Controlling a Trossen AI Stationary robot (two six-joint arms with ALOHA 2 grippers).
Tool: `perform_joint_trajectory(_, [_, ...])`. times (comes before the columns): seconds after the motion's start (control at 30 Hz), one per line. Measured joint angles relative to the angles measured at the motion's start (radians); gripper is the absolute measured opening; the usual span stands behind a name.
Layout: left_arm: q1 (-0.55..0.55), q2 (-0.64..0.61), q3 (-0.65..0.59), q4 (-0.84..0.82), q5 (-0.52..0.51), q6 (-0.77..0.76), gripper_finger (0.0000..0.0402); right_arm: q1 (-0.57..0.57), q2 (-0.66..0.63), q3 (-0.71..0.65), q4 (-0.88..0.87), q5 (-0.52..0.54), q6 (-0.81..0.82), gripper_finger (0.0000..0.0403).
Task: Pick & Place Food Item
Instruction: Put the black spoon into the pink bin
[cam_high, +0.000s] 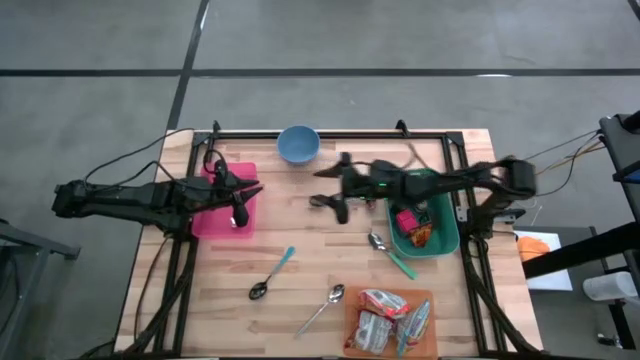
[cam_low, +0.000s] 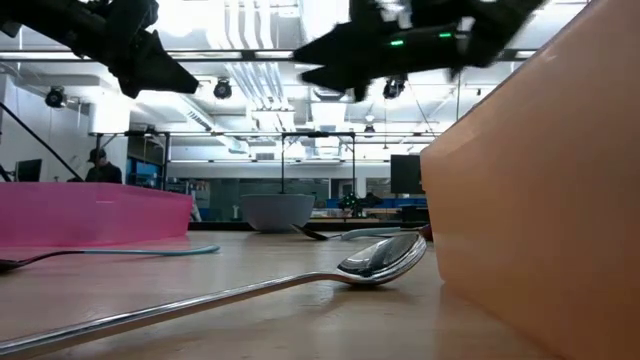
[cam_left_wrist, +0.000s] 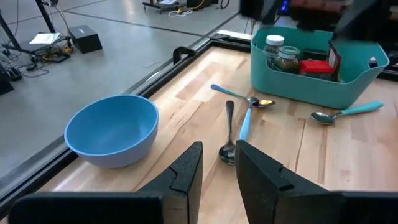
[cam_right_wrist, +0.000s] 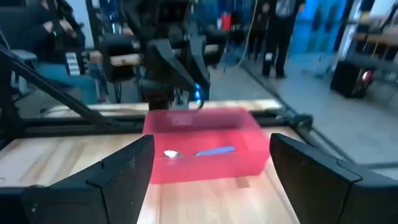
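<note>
The worktop (cam_high: 300, 240) is pale wood planks, smooth with a soft sheen and visible grain. Spoons look like polished metal; the big one (cam_low: 380, 262) close to the low camera is mirror-shiny, and a couple have matt teal plastic handles (cam_left_wrist: 244, 124). Blue bowl (cam_left_wrist: 112, 129) is smooth plastic, slightly satin. The teal bin (cam_left_wrist: 311, 74) beside it looks like matt plastic, and the pink tray (cam_right_wrist: 202, 149) is glossy, a bit see-through. Snack packets (cam_high: 388, 318) are crinkly shiny foil. Robot fingers (cam_left_wrist: 186, 174) are matt black plastic.
</note>
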Motion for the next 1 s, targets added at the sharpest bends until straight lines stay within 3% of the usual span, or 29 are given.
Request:
perform_joint_trajectory(0.27, [0.0,0.02,0.0,0.109,0.0,0.013,0.0098,0.0,-0.345,-0.293,0.062,0.001,-0.025,0.0316])
perform_joint_trajectory(0.47, [0.001,0.139,0.0,0.216,0.0,0.062,0.0098,0.002,-0.529,-0.432,0.061,0.003,-0.06,0.0316])
perform_joint_trajectory(0.67, [0.002,0.252,0.032,0.23,0.0,0.064,0.0098,0.001,-0.662,-0.529,0.06,0.029,-0.062,0.0316])
perform_joint_trajectory(1.0, [-0.002,0.326,0.134,0.196,0.0,0.124,0.0098,0.002,-0.79,-0.626,0.06,0.029,-0.026,0.0316])
